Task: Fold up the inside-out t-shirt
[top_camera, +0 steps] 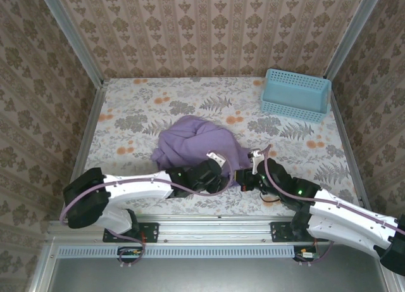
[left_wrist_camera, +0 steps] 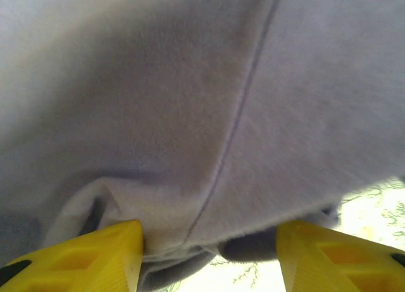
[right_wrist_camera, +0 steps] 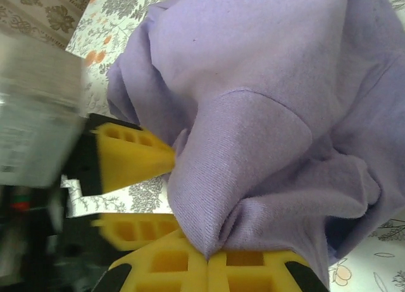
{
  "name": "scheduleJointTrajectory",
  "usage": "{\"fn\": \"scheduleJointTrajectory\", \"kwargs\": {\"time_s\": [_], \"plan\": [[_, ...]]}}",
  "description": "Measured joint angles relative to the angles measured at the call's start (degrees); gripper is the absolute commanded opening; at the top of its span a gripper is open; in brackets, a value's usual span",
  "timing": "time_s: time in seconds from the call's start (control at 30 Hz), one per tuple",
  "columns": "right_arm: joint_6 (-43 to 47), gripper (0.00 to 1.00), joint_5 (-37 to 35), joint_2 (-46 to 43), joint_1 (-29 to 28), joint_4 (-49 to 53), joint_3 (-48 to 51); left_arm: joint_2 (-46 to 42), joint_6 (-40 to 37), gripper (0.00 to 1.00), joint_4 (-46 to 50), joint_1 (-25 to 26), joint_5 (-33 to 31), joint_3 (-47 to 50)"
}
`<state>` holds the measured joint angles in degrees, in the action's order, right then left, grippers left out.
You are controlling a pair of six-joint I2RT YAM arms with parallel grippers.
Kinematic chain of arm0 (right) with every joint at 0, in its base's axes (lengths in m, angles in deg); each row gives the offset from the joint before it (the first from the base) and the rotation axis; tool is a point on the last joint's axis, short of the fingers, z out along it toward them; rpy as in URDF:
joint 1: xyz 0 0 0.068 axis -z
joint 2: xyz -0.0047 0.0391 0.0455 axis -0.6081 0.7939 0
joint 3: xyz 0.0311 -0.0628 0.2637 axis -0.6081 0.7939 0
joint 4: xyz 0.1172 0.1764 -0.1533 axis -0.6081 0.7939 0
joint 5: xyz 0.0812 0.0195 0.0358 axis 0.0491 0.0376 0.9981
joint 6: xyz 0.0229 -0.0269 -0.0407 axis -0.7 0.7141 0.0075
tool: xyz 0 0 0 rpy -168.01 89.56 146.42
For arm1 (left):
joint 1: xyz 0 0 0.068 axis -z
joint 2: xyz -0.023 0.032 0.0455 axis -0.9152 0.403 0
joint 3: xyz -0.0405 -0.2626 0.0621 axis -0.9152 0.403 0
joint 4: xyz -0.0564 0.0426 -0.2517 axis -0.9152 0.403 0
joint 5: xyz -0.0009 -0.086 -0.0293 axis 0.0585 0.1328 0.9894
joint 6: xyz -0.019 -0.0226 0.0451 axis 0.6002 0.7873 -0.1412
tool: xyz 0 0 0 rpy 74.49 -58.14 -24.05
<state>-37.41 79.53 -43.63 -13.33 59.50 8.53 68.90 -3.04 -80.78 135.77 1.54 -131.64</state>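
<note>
The t-shirt [top_camera: 193,143] lies bunched just ahead of both claws. The right claw [right_wrist_camera: 207,259], pressed together, apparently pinches a fold to anchor it. The left claw [left_wrist_camera: 207,234] stands spread astride a hem, ready to grab.

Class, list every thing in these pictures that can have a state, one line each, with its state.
inside-out t-shirt: crumpled in a heap on the table, not folded.
left claw: open, straddling the shirt's edge.
right claw: shut on a fold of the shirt.
blue basket: upright at the table's far right corner, looks empty.
</note>
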Motion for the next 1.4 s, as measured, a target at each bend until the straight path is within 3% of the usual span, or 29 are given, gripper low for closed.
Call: {"fn": "scheduleJointTrajectory", "kwargs": {"time_s": [0.13, 0.27, 0.4, 0.53, 0.57, 0.8, 1.07, 1.4], "plan": [[0.17, 0.00, 2.10, -0.61, -0.17, -0.09, 0.00, 1.07, 0.57, 0.62, -1.68, -4.09, 0.37, 0.00], [0.15, 0.00, 2.43, -2.64, -0.26, 0.07, 0.35, 2.49, 0.61, 0.43, -3.61, -7.41, 1.18, -0.24], [-0.22, 0.00, -0.39, -3.93, 0.39, 2.93, 0.74, 3.17, 0.17, 0.26, -4.70, -7.52, 3.10, -0.26], [-1.31, 0.12, -3.48, -3.91, 3.89, 5.90, 1.62, 2.95, -0.76, 0.11, -6.78, -6.54, 4.70, 0.20], [-1.62, 0.20, -4.42, -3.56, 4.63, 6.93, 1.66, 2.58, -1.09, 0.09, -7.21, -6.10, 5.07, 0.61], [-2.45, 0.48, -10.51, 0.17, 5.57, 14.78, 0.81, 0.46, -1.22, 0.07, -9.33, -2.45, 7.23, 3.21], [-3.93, 0.63, -13.57, 1.95, -4.09, 15.43, -0.59, 0.46, -1.20, 0.08, -10.99, -2.12, 8.50, 3.21], [-7.41, 0.79, -22.82, 16.79, -5.40, 15.10, -3.58, 0.46, -1.22, 0.12, -12.22, -2.03, 10.84, 3.21]]}}
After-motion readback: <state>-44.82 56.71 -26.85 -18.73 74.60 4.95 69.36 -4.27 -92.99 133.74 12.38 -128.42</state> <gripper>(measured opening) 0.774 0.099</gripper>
